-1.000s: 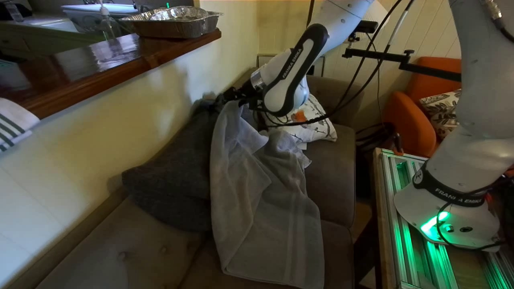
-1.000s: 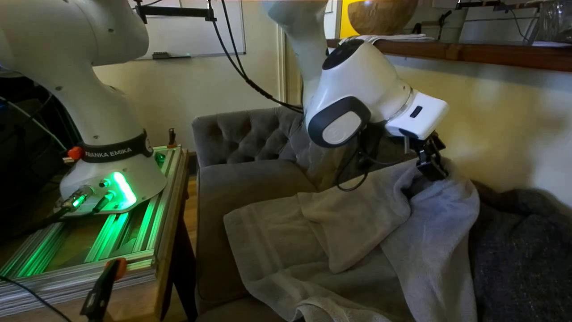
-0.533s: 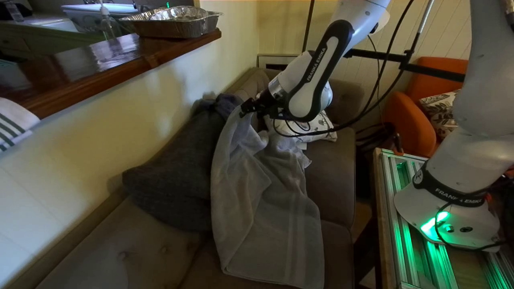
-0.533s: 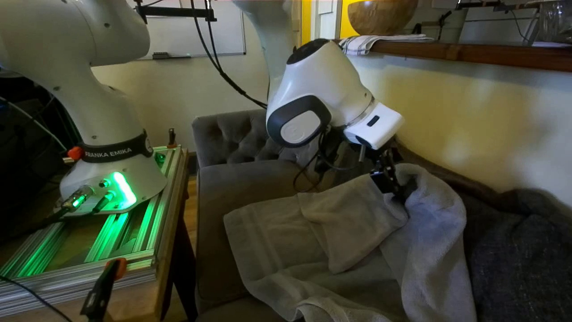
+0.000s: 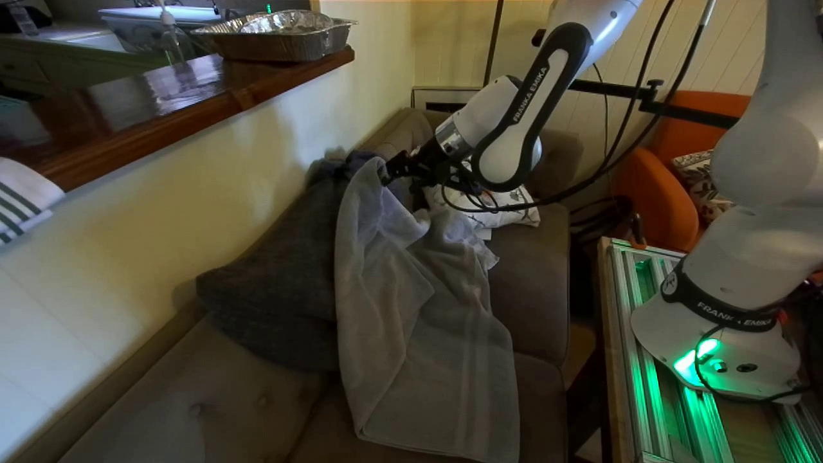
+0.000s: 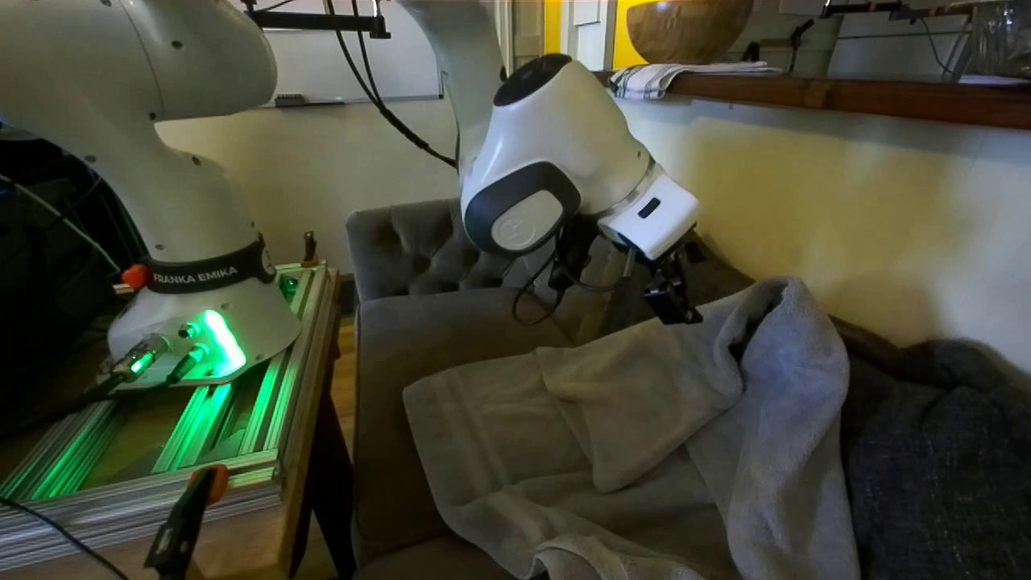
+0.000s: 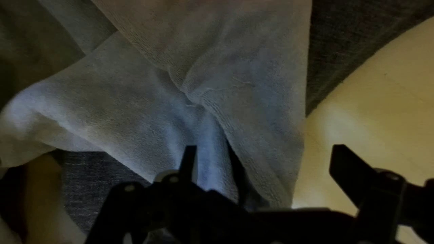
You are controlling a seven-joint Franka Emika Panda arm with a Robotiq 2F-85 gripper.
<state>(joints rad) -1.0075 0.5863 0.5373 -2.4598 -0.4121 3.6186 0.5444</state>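
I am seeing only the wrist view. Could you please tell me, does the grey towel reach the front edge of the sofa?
Observer: No. In both exterior views, the visible part of the grey towel stops short of the front edge of the sofa.
Operator: Thank you. I see also a pale wall past my open gripper. What is above this wall?
Observer: A wooden ledge, with a foil tray on it.

In an exterior view the towel [image 5: 443,347] is lying over the couch [image 5: 533,276], the gripper [image 7: 264,150] is hovering beside the towel's top, a cushion [image 5: 276,302] is sitting just left, a pillow [image 5: 508,218] is resting behind, and right, a table [image 5: 618,360] is carrying the robot base [image 5: 739,344]!
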